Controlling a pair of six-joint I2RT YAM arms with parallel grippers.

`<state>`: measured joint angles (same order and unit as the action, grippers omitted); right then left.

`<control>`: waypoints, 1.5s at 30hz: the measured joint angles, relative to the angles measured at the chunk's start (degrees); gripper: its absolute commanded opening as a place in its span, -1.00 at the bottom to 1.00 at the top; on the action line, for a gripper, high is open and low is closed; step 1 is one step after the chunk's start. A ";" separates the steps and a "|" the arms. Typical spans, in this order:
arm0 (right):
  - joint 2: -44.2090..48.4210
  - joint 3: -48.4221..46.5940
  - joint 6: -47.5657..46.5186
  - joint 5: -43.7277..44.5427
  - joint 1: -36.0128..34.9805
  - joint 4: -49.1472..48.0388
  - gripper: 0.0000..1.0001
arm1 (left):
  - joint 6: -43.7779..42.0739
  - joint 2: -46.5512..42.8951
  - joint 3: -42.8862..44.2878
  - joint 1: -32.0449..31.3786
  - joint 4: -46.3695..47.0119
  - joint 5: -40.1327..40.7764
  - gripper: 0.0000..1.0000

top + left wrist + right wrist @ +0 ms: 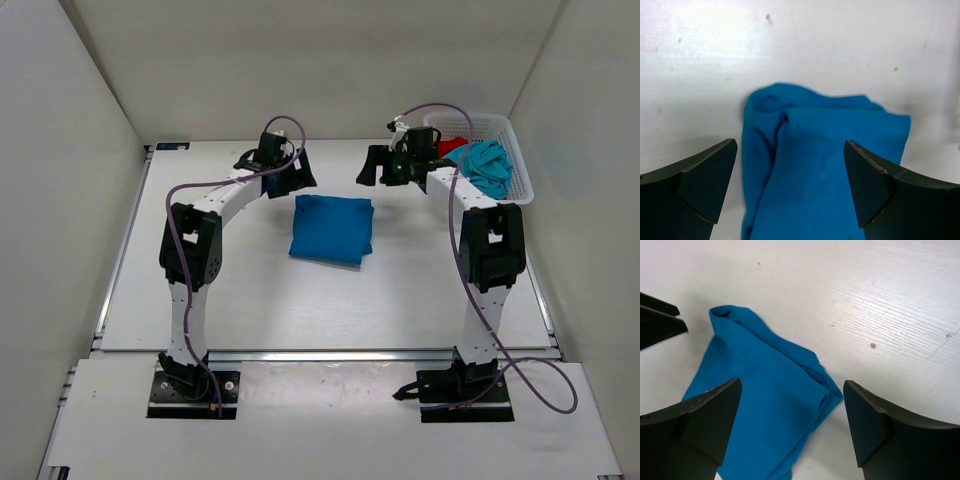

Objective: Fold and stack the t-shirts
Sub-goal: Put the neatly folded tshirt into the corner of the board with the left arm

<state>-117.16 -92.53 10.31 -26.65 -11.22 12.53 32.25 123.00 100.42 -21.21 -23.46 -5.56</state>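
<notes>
Nearest to my bases, the white table (240, 300) is bare wood grain with a few small specks. At its middle lies the royal blue t-shirt (332, 229), folded into a plump, roughly square packet that sits slightly askew to the table's edges. Its near edge is fairly straight. From my left wrist, the far side looks rounder, with a bunched corner and a short crease running down from it. From my right wrist, I see layers doubled over along one edge. Just beyond the packet's far edge, my left claw (790, 147) hangs over its far left corner with the fingers spread wide and nothing between them. My right claw (792, 385) is over the far right corner, also parted wide and gripping nothing. Neither touches the cloth. In the far right corner stands a white mesh basket (522, 172), holding the teal t-shirt (488, 165) in a crumpled heap, with the red t-shirt (452, 146) showing to the left of it.
</notes>
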 measured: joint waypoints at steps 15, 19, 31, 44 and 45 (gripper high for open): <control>32.17 36.87 3.87 3.41 -3.04 -4.44 0.60 | -8.96 -8.96 -19.26 -2.73 -1.22 2.51 0.65; 36.85 43.65 4.74 5.86 -1.97 -3.10 0.62 | -10.25 -6.95 -17.59 -5.20 -0.63 4.72 0.17; 50.38 49.44 4.33 9.38 6.62 -0.35 0.60 | -13.77 -0.85 -9.44 -2.51 -3.08 9.31 -1.00; 54.58 53.53 3.08 10.19 10.67 2.25 0.59 | -24.33 11.32 14.27 14.29 -13.88 14.05 -1.00; 54.49 53.53 2.97 10.58 10.67 2.40 0.59 | -24.46 12.35 15.93 15.39 -14.51 14.53 -1.00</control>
<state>-62.67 -39.00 13.28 -16.08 -0.56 14.94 7.79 135.35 116.36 -5.82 -37.98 8.97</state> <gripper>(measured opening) 0.795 0.022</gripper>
